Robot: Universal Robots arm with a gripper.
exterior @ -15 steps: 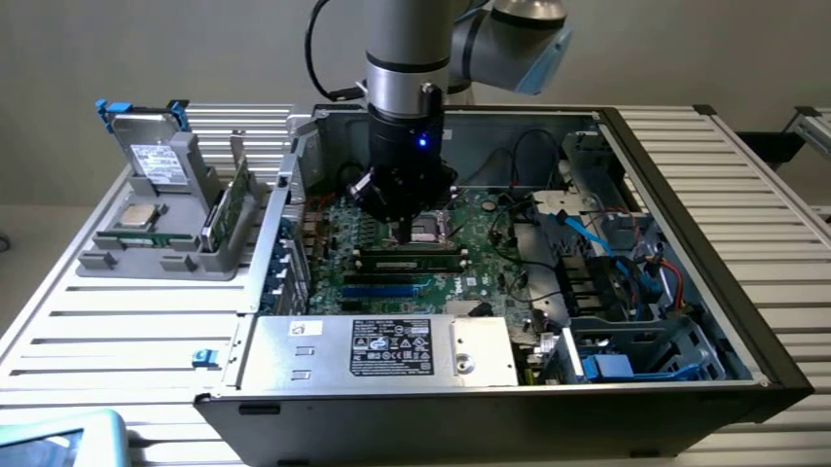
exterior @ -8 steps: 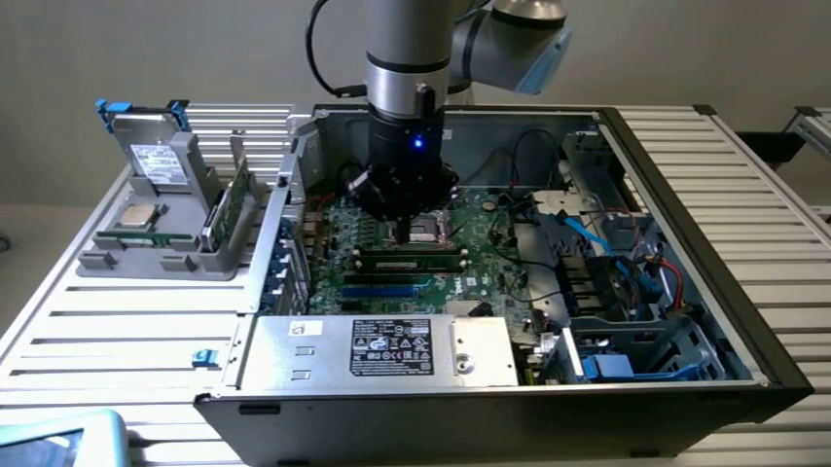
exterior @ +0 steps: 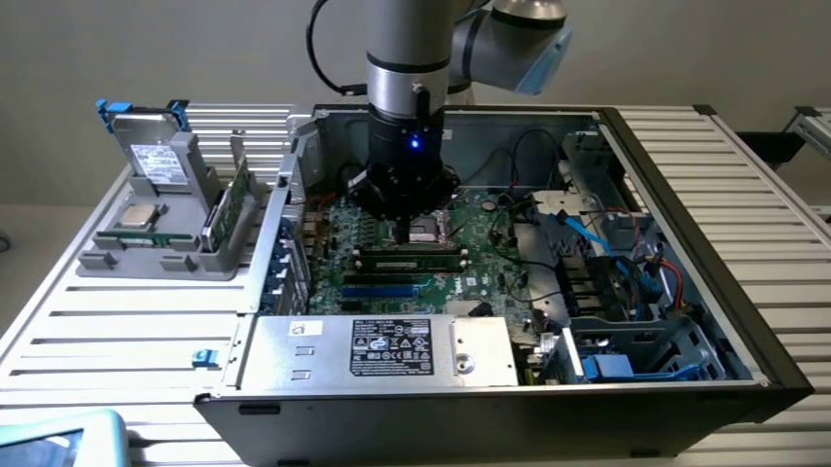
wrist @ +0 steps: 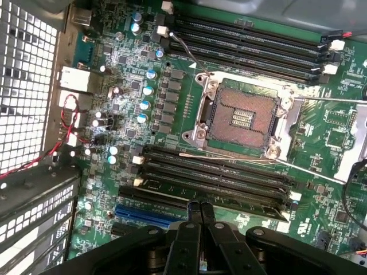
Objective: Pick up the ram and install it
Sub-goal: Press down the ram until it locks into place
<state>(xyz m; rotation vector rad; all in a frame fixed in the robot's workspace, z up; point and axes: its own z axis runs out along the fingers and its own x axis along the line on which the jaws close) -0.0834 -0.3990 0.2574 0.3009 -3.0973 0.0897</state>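
RAM [exterior: 413, 260] in mobo slot, PC case [exterior: 675, 195]

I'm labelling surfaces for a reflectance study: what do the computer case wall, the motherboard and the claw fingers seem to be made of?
Case wall: looks like bare sheet metal, dull grey, with punched vent holes. Motherboard: green lacquered circuit board, probably fibreglass laminate, glossy with silvery solder points. Claw fingers: black, slightly shiny, either plastic or coated metal; the look leaves that open.

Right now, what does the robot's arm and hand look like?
The arm is a shiny silver tube with a pale grey-blue joint cap and a black cable looping beside it. Below sits a black wrist block with a small blue light. The hand is black, with two slim fingers pressed together and round bolts.
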